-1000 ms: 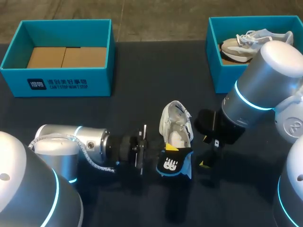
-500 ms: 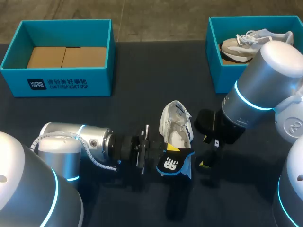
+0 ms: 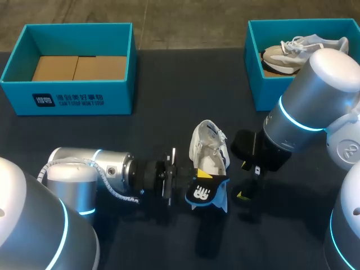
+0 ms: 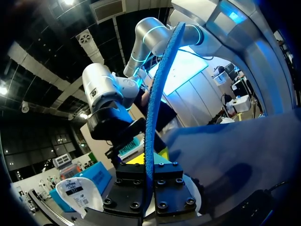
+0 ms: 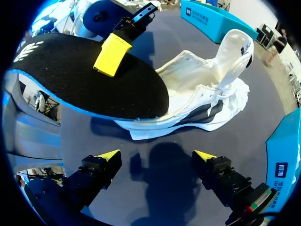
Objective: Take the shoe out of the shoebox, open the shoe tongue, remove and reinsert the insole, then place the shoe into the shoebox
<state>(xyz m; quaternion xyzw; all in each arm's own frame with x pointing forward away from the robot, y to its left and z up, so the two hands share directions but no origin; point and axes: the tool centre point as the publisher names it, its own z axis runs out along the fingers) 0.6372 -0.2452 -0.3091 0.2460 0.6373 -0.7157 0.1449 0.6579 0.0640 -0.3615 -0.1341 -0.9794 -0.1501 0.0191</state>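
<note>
The left end effector (image 3: 181, 181) is closed on the insole (image 3: 205, 194), which is gripped near one end between both fingers; in the left wrist view the insole (image 4: 157, 94) is seen edge-on, rising from between the fingers as a thin blue strip. One yellow fingertip (image 5: 113, 54) is pressed flat against the insole's black upper face. The white shoe (image 3: 209, 147) is lying on the dark desk (image 3: 169, 112) just ahead of the left end effector, with its tongue pulled up and open. The free end of the insole is held over the shoe's heel opening; whether the two touch cannot be told. The right end effector (image 5: 156, 157) is held just above the desk beside the shoe, with its fingers spread wide and nothing between them. Well beyond both end effectors, the left shoebox (image 3: 124, 95) is standing with only its cardboard base showing, and the right shoebox (image 3: 253, 84) is holding a second shoe (image 3: 284, 53).
</note>
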